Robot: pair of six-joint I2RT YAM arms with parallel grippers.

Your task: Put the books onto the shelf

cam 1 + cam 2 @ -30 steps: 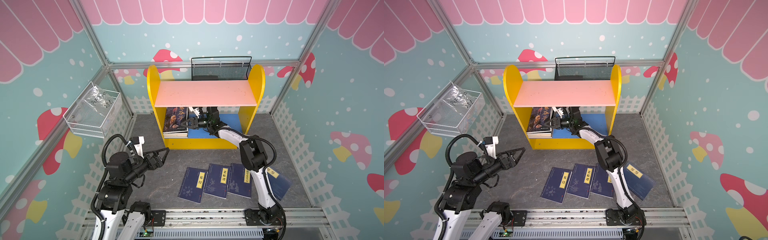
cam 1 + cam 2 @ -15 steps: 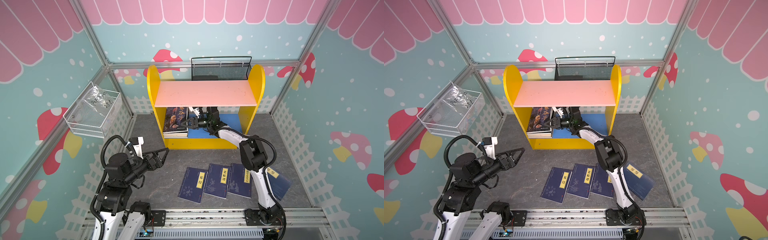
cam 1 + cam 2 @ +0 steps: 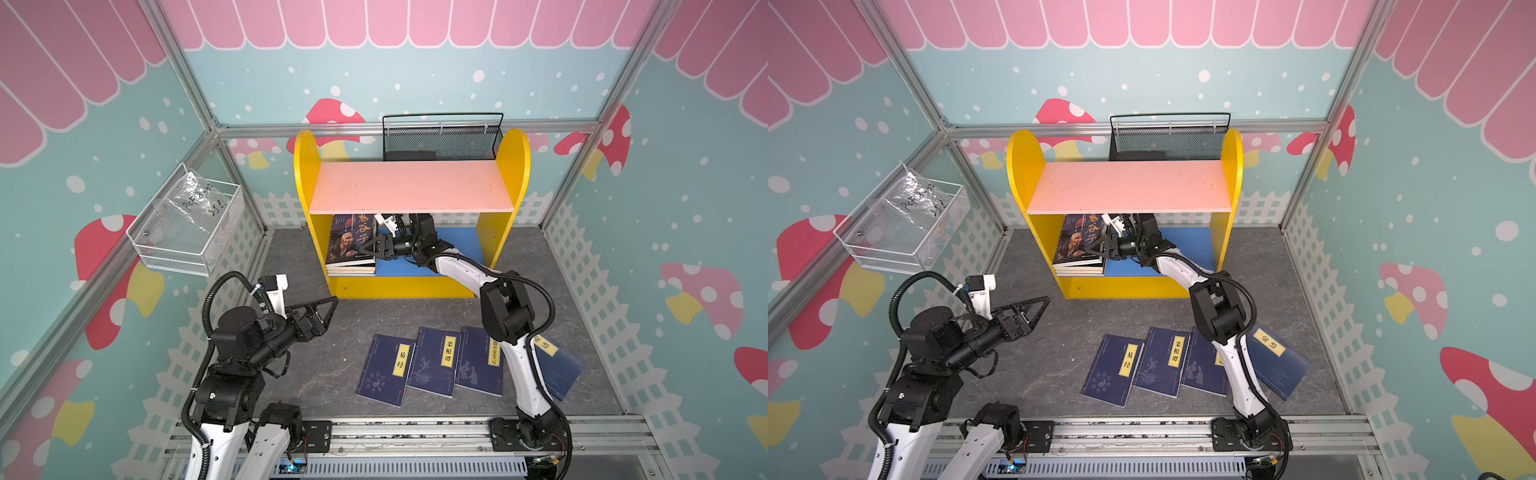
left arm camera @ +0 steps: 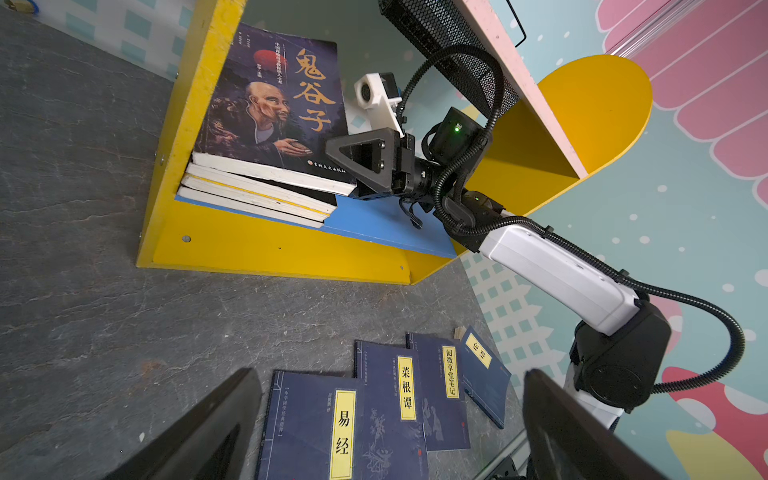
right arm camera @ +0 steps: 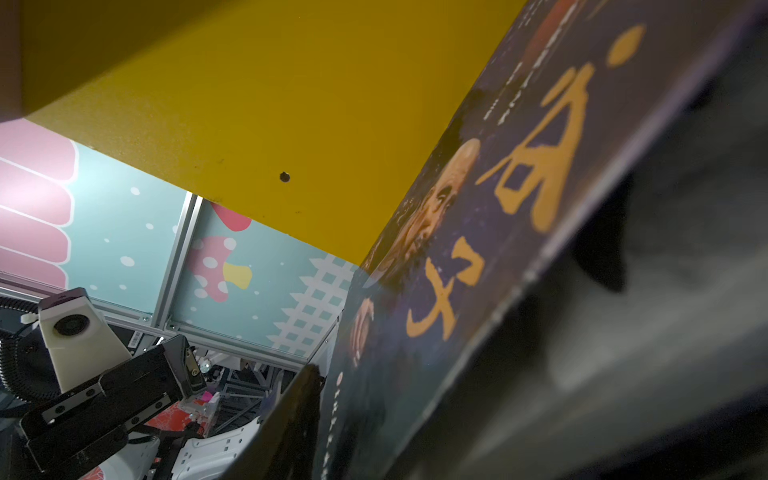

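Hardly anything has shifted since the earlier frame in the top views: the right gripper (image 3: pixel 370 248) remains reached in under the pink upper board (image 3: pixel 411 187) of the shelf (image 3: pixel 515 166), and the left gripper (image 3: pixel 330 306) has only drifted a touch. Directly ahead of the right fingertips lies the dark book with the red moon (image 4: pixel 266 104). It is topmost of a flat stack (image 4: pixel 253 195) on the blue lower board (image 4: pixel 374 224), pushed against the yellow side panel (image 4: pixel 195 104) on the far side from the tool. One finger (image 4: pixel 365 158) lies at the cover's near edge. The right wrist view shows the cover running between the two fingers, but whether they pinch it or have let go I cannot tell. The left gripper's jaws stand wide apart, holding nothing, above the grey floor (image 3: pixel 299 257). Four navy books (image 3: pixel 390 368) lie fanned out in front of the shelf, beside the right arm's base.

My reading is that this book is being set down. To do it well, let the jaws part fully before moving, then draw straight back along the finger line, level, so neither finger drags the cover or pulls the stack off the board's front, keeping the wrist clear of the pink board above it
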